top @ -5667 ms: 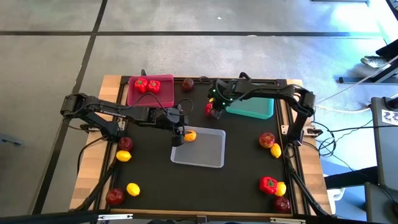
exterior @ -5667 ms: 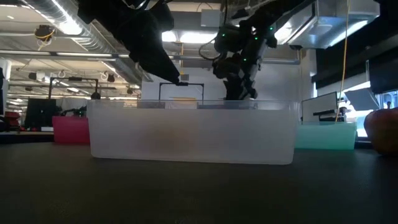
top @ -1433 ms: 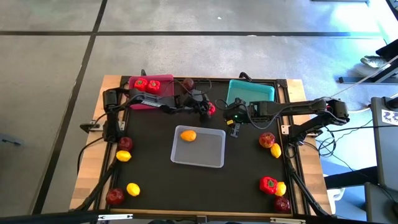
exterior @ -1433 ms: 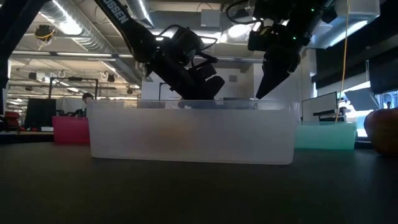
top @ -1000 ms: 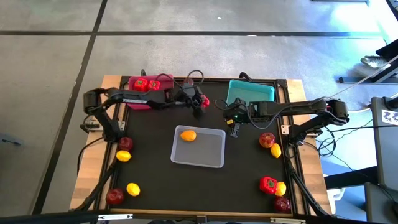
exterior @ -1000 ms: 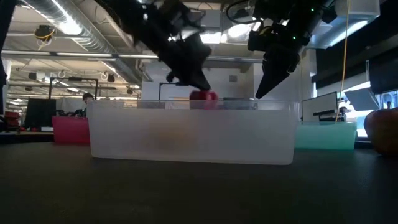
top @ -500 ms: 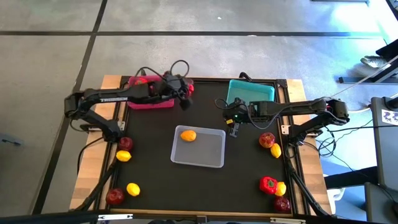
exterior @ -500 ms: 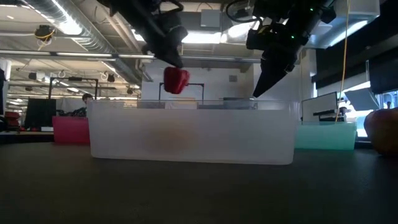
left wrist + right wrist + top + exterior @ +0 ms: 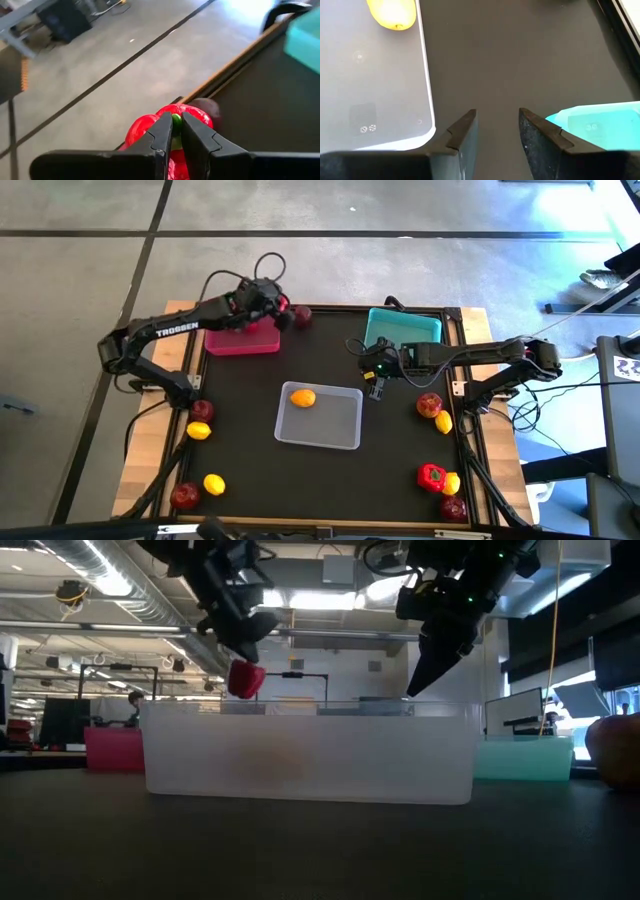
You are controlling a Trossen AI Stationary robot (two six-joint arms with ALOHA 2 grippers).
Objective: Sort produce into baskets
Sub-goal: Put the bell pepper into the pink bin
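The left end effector hangs above the pink basket at the tabletop's 11 o'clock corner, its fingers pinched nearly together on the green stem of a red bell pepper, which sits just beyond the fingertips (in the low view the pepper hangs clear of the surface, lifted above the basket rims). A dark red apple lies on the tabletop just beside that end effector, at its 3 o'clock. What the pink basket holds cannot be told, since the arm covers most of it. The translucent grey-white basket sits at the centre and holds one mango in its 10 o'clock corner. The teal basket at 1 o'clock shows nothing inside. The right end effector hovers between the teal and the grey-white baskets with its fingers parted and nothing between them. More apples, lemons and a pepper lie loose along the 3 o'clock and 9 o'clock edges of the tabletop.
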